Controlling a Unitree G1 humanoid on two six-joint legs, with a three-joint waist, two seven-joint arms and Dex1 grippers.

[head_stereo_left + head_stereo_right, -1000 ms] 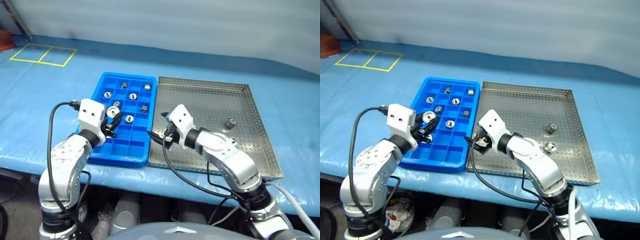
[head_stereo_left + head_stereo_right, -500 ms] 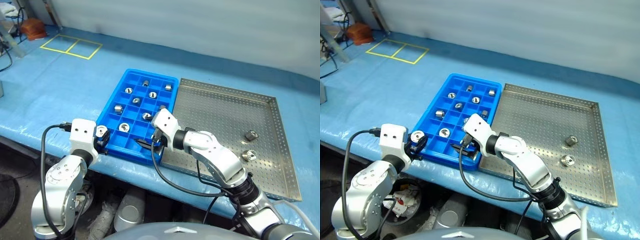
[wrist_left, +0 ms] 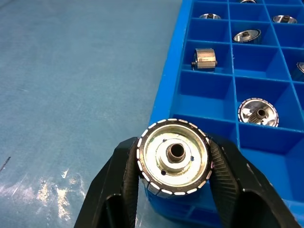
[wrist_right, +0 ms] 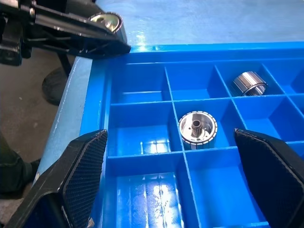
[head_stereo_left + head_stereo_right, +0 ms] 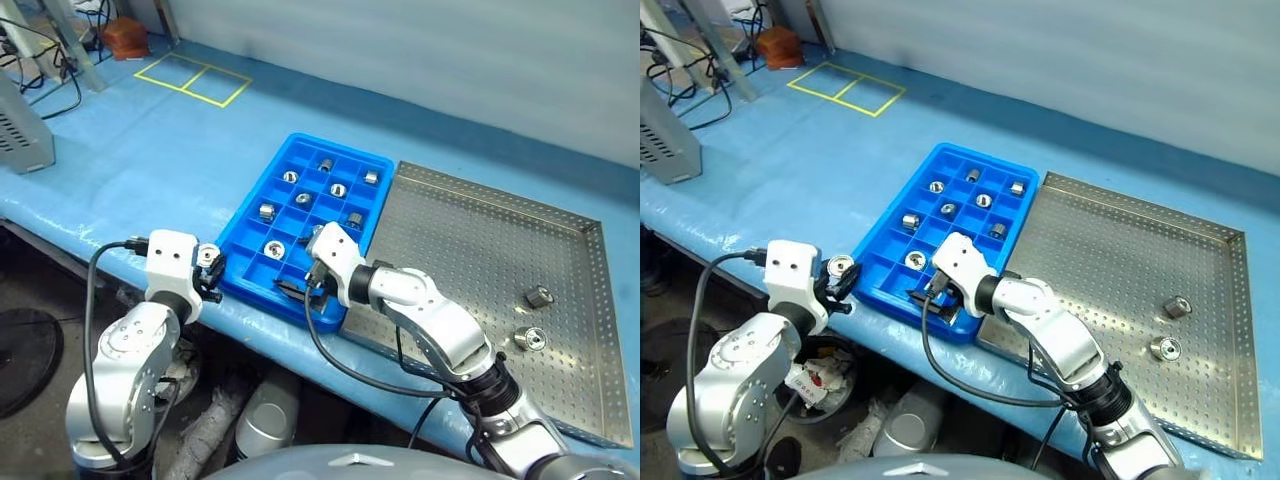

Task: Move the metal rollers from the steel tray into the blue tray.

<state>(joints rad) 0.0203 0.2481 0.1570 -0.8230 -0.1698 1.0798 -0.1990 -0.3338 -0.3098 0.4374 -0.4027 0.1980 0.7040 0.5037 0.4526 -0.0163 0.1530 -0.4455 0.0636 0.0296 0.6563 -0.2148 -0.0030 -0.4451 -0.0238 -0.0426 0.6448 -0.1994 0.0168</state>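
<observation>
Just off the near-left corner of the blue tray (image 5: 300, 215), over bare blue table (image 5: 120, 150), my left gripper (image 3: 174, 164) pinches one shiny, hollow-centred roller (image 3: 174, 156). My right gripper (image 4: 173, 175) hangs spread wide over empty near compartments. Two rollers (image 5: 539, 297) lie on the steel tray (image 5: 470, 235), well apart from both.

Head views look down from above; both wrist views sit close, sharing the blue tray (image 3: 216, 95).
</observation>
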